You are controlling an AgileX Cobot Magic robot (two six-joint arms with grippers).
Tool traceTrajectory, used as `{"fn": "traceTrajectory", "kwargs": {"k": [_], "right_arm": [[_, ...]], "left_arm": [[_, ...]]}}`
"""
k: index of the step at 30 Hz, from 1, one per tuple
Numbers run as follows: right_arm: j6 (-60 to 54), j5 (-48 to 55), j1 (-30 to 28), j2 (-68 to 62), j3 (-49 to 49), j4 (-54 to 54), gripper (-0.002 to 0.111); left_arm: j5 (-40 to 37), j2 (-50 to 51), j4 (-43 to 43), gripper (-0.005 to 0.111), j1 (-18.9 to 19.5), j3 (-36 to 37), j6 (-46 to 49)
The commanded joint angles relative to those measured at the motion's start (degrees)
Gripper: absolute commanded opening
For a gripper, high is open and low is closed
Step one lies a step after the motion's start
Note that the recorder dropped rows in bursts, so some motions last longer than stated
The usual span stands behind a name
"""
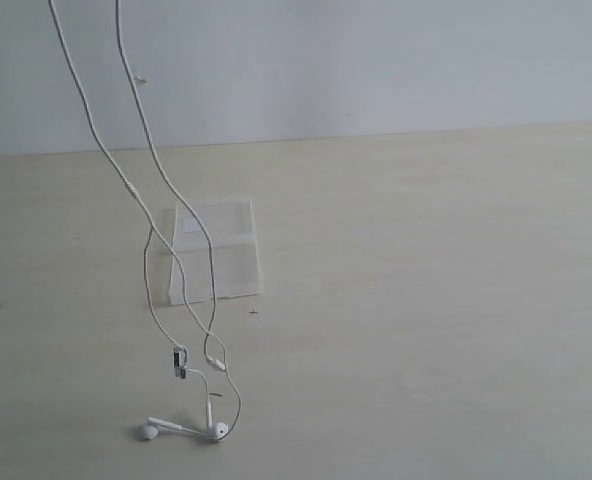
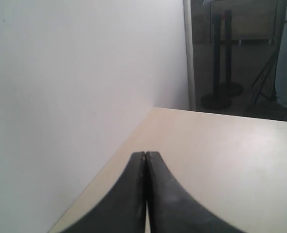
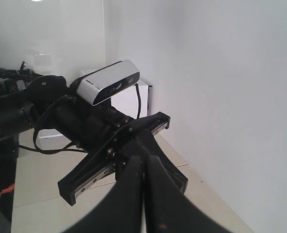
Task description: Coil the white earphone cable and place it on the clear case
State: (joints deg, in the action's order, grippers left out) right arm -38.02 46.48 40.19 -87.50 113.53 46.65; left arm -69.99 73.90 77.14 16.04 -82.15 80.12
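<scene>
Plainly, left gripper [image 2: 145,156] and right gripper [image 3: 144,160] are each shut, apart from one another; the white earphone cable [image 1: 219,430] dangles across the clear case [image 1: 234,270].

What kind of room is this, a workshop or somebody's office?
Probably a robotics lab or test room: a pale table against a plain white wall, a robot arm carrying a camera, and black stands on the floor beyond.

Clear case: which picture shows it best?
The exterior view. The clear case sits there in full on the table, with the dangling white earphone cable crossing in front. The left and right wrist views show none of it.
</scene>
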Motion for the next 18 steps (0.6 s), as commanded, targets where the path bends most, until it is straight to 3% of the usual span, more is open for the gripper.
{"fn": "traceTrajectory", "kwargs": {"k": [1,8,18], "right_arm": [[-0.5,-0.8,0.2,0.0,0.6,0.6,0.000],[-0.5,-0.8,0.2,0.0,0.6,0.7,0.000],[-0.6,-0.8,0.2,0.1,0.6,1.4,0.000]], "left_arm": [[0.0,0.1,0.7,0.000,-0.1,0.1,-1.7],[0.0,0.1,1.1,0.000,-0.1,0.1,-7.9],[0.0,0.1,1.3,0.000,-0.1,0.1,-8.2]]}}
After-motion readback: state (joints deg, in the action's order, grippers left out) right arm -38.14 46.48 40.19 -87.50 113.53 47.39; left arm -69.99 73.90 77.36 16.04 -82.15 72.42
